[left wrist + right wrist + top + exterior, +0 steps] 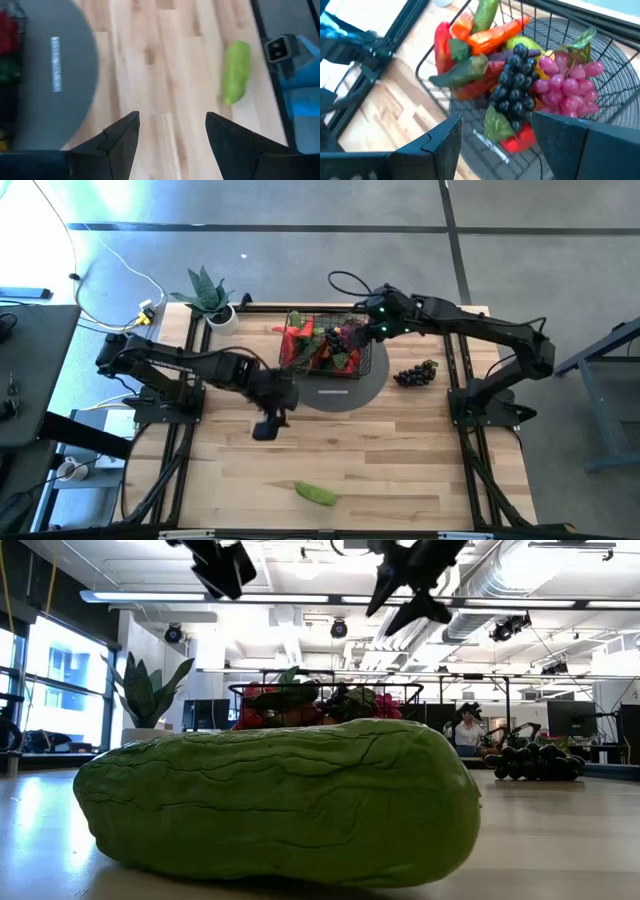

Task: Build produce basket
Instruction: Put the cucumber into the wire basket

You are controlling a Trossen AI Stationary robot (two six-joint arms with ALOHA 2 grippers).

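Left gripper (268, 427) hanging over the table with fingers spread and empty, right gripper (495, 132) hovering over the full basket (375, 352), fingers spread, cucumber (316, 493) lying alone near the front

The near half of the table (400, 470) is largely bare wood; only a green cucumber (316, 493) lies there, close to the front edge, with free room on all sides of it. The far middle is occupied by the basket (330, 345) on a grey round mat (375, 380) — heaped with produce (520, 85) above its rim, so entry from above is crowded. To its right a bunch of dark grapes (415, 373) lies apart, with open wood between. A potted plant (210, 298) stands at the far left corner. The left gripper (270, 425) hangs empty over bare wood beside the mat — the right gripper (372, 328) above the basket's far right side.
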